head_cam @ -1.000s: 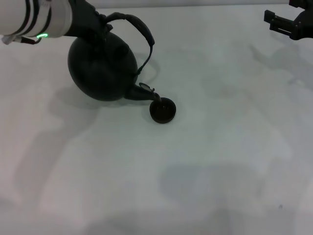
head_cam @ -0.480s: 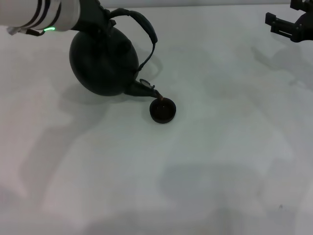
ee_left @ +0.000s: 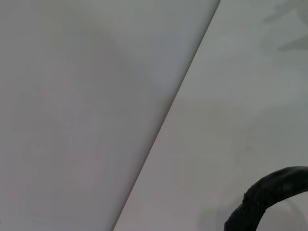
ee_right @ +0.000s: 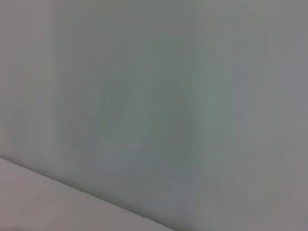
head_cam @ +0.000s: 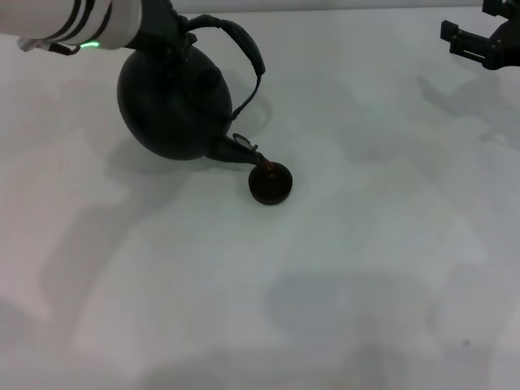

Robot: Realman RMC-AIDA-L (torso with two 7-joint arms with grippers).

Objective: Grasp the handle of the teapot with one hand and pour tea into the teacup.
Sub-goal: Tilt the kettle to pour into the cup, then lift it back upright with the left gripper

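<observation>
Left gripper [head_cam: 166, 36] sits at the top left of the head view, dark against the teapot [head_cam: 172, 104]; it looks clamped on the handle [head_cam: 240, 45], though its fingers are hidden, so how wide it is cannot be told. The teapot is tipped, spout down toward the teacup [head_cam: 270, 183], spout tip just over the cup's rim, a thin brownish stream running in. My read: the tilt is held to pour, and the handle grip keeps the body steady under the gripper. The teacup stands on the table [head_cam: 366, 268], just beside the teapot. Right gripper [head_cam: 479, 41] is parked far right, well apart; it is open. The table is plain, pale and matte with soft shadows; a pale wall lies behind.
</observation>
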